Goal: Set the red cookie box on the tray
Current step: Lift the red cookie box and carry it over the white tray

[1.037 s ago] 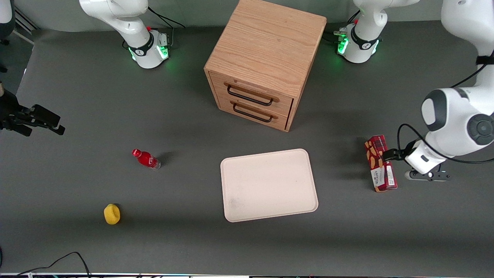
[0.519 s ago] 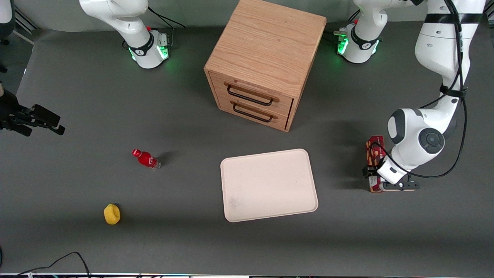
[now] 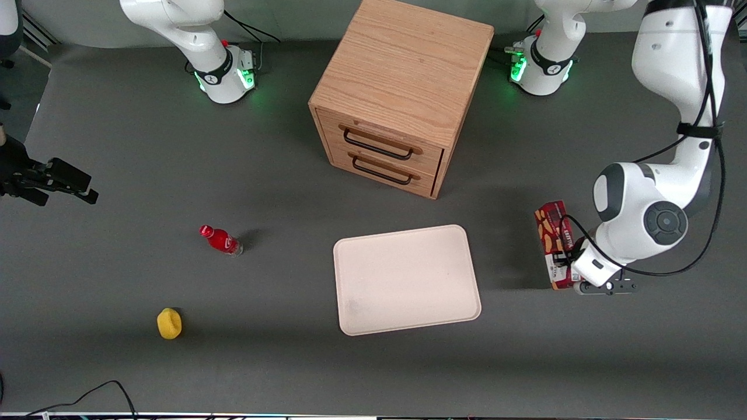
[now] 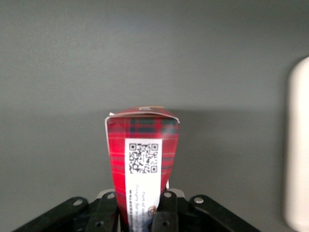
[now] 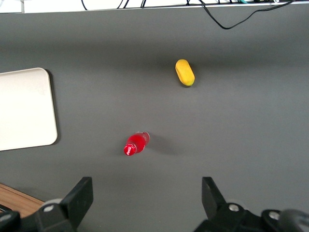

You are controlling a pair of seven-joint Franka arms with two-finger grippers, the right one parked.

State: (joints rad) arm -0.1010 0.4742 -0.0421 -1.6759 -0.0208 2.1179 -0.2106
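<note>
Front view: long dark-red cookie box (image 3: 553,245) is gripped at its label end by the hand (image 3: 571,272), beside the flat cream-white tray (image 3: 407,279), apparently still standing on the grey bench (image 3: 117,175). Carry-over step judged next.

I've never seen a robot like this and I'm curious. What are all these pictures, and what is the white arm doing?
These are two robot arms on a grey table. One picture looks down from the front; the other two come from little cameras on the arms' wrists. The working arm's gripper is shut on the red cookie box, pinching its end. Beside it lies a cream tray, where the box should go. There is also a wooden drawer cabinet, a small red bottle and a yellow thing I can't name.
</note>
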